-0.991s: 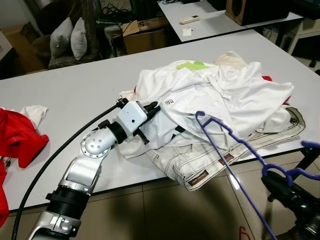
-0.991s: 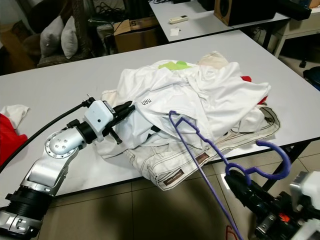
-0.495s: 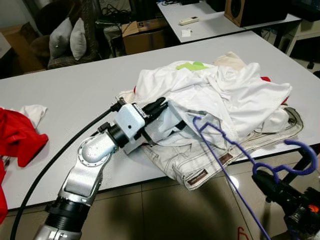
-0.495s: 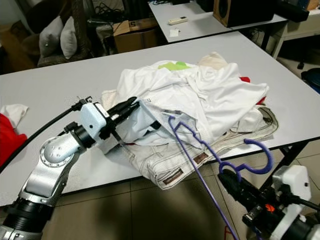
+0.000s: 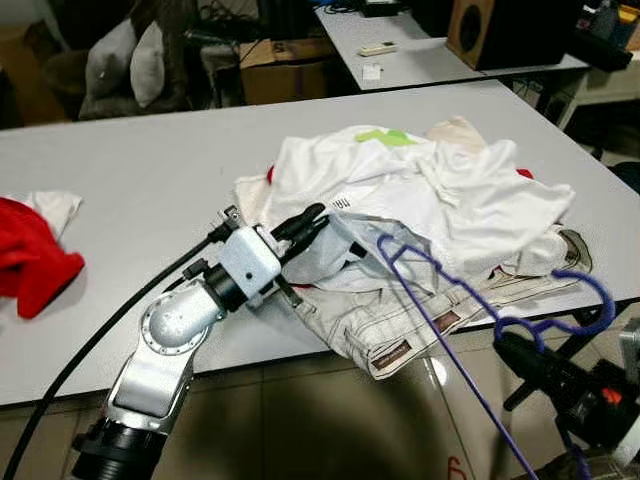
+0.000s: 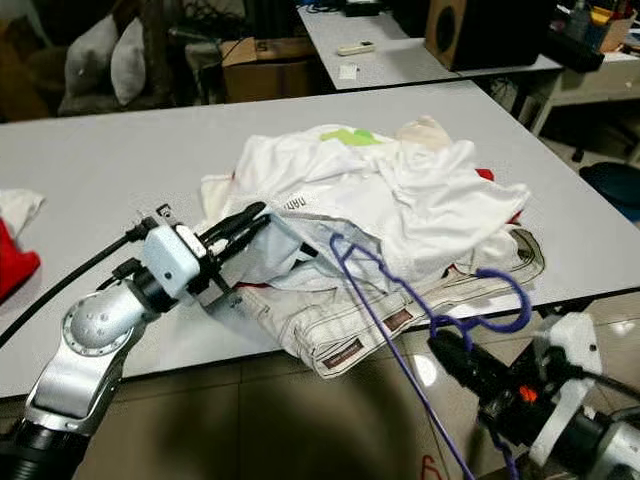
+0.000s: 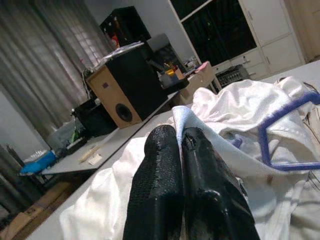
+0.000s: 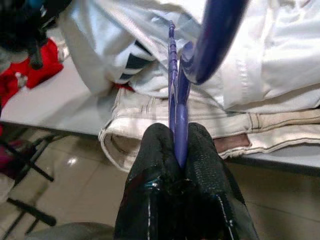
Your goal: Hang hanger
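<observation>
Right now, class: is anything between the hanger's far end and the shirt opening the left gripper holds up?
Nothing visible. The left gripper pinches the shirt edge up off the pile, and the hanger, held in the right gripper, has its far corner at that lifted edge.

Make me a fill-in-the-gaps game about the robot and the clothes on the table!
1. The right hand grips a hanger whose colour is ____.
2. The left hand pinches the edge of a ____ shirt.
3. The clothes pile lies on a ____ table.
4. At the table's left edge lies a ____ cloth.

Missing words: purple; white; white; red
</observation>
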`<state>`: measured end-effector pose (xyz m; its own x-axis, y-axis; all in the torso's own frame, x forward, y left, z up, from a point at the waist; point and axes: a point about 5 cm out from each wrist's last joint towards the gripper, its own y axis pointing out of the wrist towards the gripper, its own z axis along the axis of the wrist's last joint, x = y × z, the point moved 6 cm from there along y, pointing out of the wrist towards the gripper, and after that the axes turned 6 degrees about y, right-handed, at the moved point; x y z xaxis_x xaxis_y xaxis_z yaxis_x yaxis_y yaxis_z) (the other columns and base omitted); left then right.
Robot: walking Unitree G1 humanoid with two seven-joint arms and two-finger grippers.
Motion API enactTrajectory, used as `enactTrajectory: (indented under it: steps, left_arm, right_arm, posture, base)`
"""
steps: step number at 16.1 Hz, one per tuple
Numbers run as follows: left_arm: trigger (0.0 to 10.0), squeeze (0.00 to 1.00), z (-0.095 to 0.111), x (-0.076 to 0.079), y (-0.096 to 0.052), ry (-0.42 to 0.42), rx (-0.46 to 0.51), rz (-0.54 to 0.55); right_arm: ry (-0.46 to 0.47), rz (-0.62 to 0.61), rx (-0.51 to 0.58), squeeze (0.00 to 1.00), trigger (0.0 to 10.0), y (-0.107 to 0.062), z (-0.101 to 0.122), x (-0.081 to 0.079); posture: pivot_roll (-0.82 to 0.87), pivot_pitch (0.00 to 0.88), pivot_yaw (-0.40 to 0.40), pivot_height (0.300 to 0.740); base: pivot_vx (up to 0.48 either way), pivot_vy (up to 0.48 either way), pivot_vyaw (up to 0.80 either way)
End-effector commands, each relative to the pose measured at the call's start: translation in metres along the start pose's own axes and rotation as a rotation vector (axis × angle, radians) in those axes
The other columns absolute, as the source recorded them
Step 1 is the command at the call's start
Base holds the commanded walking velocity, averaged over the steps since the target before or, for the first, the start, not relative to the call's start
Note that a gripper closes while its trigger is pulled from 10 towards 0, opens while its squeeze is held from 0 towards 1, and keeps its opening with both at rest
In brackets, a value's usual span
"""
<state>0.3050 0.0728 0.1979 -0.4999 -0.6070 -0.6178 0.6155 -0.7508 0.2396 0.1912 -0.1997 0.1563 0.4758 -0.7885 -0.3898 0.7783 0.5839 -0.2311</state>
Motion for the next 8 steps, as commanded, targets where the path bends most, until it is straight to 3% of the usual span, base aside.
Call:
enactTrajectory:
  steps: [1,6,8]
  left_arm:
    - [0.0,0.00,0.009,0.000,0.000,0.050,0.026,-0.006]
    - [0.0,0.00,0.015,-0.003,0.005,0.087,0.048,0.001]
    - [0.0,0.00,0.020,-0.004,0.011,0.098,0.075,0.010]
  right_arm:
    - [0.039,-0.029,0.026,0.00,10.0,-0.004,0.004,0.006]
    - [0.172,-0.095,0.108,0.00,10.0,-0.008,0.009,0.019]
    - [0.213,-0.090,0.054,0.00,10.0,-0.005,-0.006,0.016]
  posture:
    - [-0.06,0.051,0.040,0.740]
    - [-0.07,0.059,0.057,0.740]
    - [-0.07,0.059,0.066,0.740]
  base:
    - [0.000,0.000,0.00]
    - [0.000,0.000,0.00]
    - [0.000,0.000,0.00]
